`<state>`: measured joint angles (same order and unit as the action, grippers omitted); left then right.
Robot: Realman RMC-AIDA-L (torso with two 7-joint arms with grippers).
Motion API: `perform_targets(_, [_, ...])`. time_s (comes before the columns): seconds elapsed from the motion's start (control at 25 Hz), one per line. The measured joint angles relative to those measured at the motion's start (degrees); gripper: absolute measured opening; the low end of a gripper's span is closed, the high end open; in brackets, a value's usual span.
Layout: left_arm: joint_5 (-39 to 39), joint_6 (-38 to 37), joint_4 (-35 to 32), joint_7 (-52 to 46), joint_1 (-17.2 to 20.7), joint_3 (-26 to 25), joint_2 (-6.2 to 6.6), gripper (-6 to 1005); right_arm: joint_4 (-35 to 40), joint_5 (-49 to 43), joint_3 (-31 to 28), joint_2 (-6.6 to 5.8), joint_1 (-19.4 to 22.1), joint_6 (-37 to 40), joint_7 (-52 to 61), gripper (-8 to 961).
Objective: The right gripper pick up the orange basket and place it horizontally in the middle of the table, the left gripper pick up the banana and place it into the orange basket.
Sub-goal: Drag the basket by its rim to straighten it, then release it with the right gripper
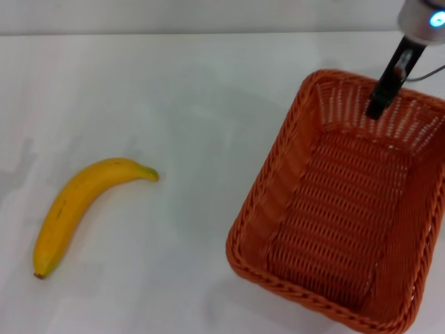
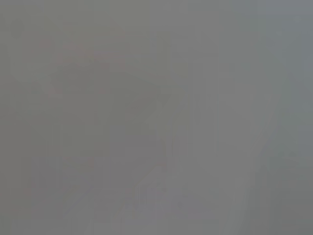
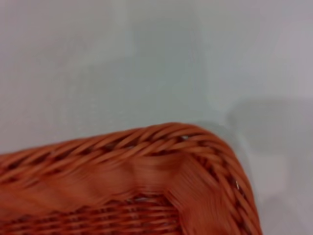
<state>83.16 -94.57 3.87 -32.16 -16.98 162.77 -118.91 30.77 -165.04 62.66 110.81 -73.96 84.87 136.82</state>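
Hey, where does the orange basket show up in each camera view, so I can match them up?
Head view: the orange basket fills the lower right, with the right gripper over its far end.
Left wrist view: not in it; only blank grey shows.
Right wrist view: one braided rim corner of the basket crosses the lower part.
Shared landmark: the white table beyond the braided rim, in the head and right wrist views.

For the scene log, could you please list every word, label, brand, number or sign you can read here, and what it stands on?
None: no readable text appears in any view.
The banana, the orange basket, the table and the right gripper bear no lettering.
The left wrist view is plain grey, showing nothing to read.
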Motion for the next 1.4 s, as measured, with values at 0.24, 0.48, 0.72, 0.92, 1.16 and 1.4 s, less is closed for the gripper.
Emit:
perform_targets(0.24, [-0.1,-0.1,0.0,0.0,-0.2,0.0,0.00,877,0.1,0.4,-9.7,-5.22,-0.3,7.9,3.8,219])
perform_targets(0.48, [-0.1,-0.1,0.0,0.0,-0.7,0.0,0.05,877,0.2,0.7,-22.0,-8.40,2.5,12.2,9.2,168])
perform_targets(0.72, [-0.1,-0.9,1.7,-0.2,-0.5,0.0,0.09,877,4.9,5.7,-28.2,-6.64,8.3,12.8,16.0,143])
perform_targets(0.92, [-0.1,-1.2,2.1,-0.4,-0.9,0.0,0.11,877,15.9,10.4,-27.8,-1.85,16.5,14.8,20.3,144])
perform_targets(1.16, [-0.1,-1.5,2.3,-0.4,-1.0,0.0,0.21,876,24.8,13.0,-27.7,3.33,23.6,16.9,22.5,146])
perform_targets(1.4, [-0.1,-1.5,2.4,-0.4,-1.3,0.0,0.28,876,25.5,13.9,-27.3,4.81,26.3,15.8,24.1,147])
